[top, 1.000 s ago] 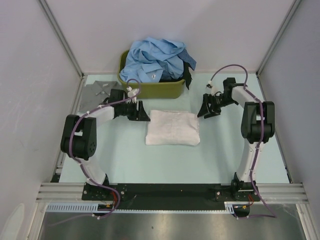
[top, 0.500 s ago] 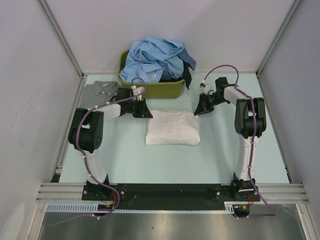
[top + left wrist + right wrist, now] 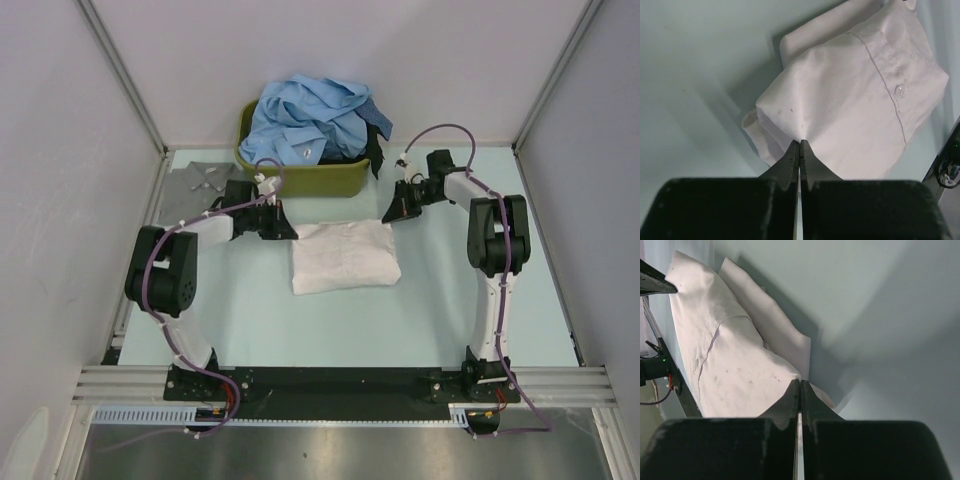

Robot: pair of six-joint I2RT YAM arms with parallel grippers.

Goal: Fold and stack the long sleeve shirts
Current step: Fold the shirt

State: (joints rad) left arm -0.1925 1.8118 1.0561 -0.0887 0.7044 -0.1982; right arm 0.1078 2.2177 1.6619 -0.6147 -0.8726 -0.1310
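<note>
**Both grippers pinching the white shirt's far corners**

The white shirt (image 3: 345, 262) lies folded mid-table, at 12 o'clock from between my bases, with its long axis running 9 to 3. My left gripper (image 3: 800, 143) is clamped on its far-left corner and my right gripper (image 3: 800, 383) on its far-right corner, cloth tented at both tips. Neither arm is nearer. I cannot tell which way the collar points. Beyond at 12, the olive tub (image 3: 300, 180) holds blue shirts (image 3: 315, 115). A grey shirt (image 3: 200, 183) lies at 10.
</note>
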